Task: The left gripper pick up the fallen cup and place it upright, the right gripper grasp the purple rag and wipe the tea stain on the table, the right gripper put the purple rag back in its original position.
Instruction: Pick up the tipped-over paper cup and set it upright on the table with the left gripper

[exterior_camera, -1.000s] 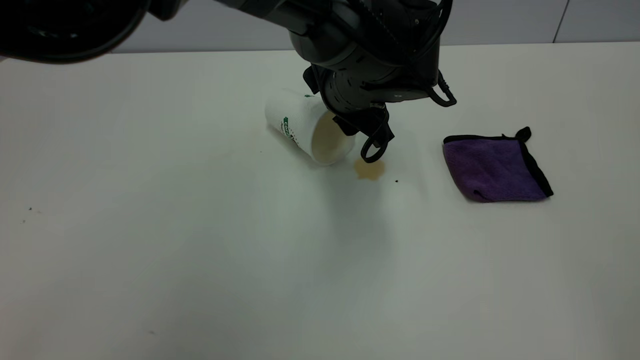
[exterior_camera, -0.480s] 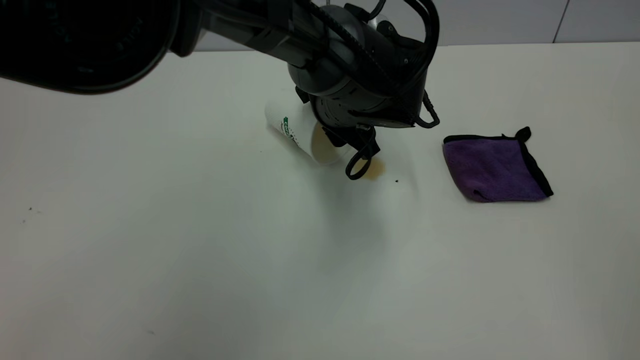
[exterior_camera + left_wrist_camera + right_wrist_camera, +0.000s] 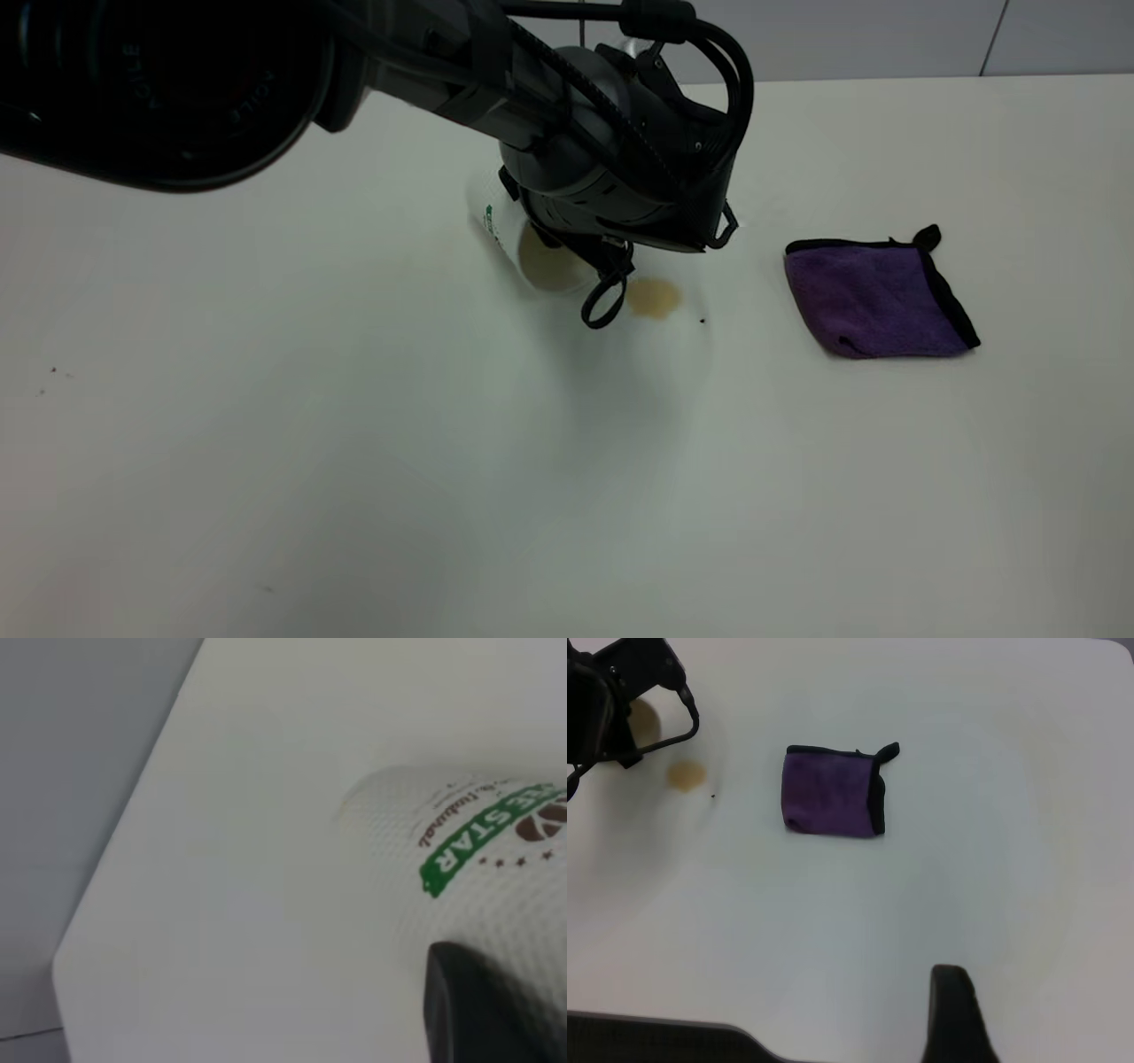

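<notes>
The white cup with the green logo lies tilted on the table, its tan mouth facing the camera. My left gripper is down over it and closing on its rim; in the left wrist view one dark finger presses the cup's wall. The tea stain is just right of the cup's mouth. The purple rag lies folded at the right. The right wrist view shows the rag, the stain and one finger; the right gripper hangs open, well clear of the rag.
The left arm's dark bulk and a cable loop hang over the cup, the loop close to the stain. A tiny black speck lies right of the stain. The table's far edge meets a grey wall.
The left arm has come down and to the left over the cup. The cup has shifted left with it, and the stain is now uncovered. The rag has not moved.
</notes>
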`<state>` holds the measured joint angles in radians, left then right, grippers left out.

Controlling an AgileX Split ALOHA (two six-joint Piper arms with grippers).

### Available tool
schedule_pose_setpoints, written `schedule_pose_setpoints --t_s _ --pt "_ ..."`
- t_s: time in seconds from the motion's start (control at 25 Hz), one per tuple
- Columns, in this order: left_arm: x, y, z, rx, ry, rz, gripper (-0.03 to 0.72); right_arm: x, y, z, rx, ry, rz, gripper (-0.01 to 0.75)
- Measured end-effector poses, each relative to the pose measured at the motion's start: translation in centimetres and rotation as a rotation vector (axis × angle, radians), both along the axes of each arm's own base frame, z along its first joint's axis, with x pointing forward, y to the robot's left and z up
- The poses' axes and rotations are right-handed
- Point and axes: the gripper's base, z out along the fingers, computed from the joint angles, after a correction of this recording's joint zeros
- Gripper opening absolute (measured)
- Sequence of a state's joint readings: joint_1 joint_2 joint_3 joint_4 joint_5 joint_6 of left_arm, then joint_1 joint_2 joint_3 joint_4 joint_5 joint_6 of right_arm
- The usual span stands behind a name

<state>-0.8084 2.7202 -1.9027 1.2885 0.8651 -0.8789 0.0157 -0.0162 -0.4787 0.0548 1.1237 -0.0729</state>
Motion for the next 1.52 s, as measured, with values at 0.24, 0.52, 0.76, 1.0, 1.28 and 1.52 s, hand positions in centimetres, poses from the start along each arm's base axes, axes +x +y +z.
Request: schedule_pose_setpoints --t_s 0.24,0.52,0.76,1.0,1.28,1.52 --pt "0.8 1.4 1.4 0.068 0.011 0.046 -0.026 0.0 0.0 0.0 0.0 0.0 0.0 0.521" --pt "3.6 6.4 9.0 -0.067 0.246 0.169 -0.026 0.0 0.0 0.0 0.0 0.0 0.0 0.521" --pt "5.5 12.0 13.9 -0.35 0.461 0.184 -0.026 0.0 0.0 0.0 0.0 0.0 0.0 0.521" --pt "6.8 16.7 13.3 -0.591 0.652 0.169 -0.026 0.0 0.0 0.0 0.0 0.0 0.0 0.521" --pt "7.4 18.6 10.3 -0.692 0.746 0.17 -0.026 0.0 0.0 0.0 0.0 0.0 0.0 0.521" --pt "7.2 18.5 7.4 -0.687 0.799 0.192 -0.026 0.0 0.0 0.0 0.0 0.0 0.0 0.521"
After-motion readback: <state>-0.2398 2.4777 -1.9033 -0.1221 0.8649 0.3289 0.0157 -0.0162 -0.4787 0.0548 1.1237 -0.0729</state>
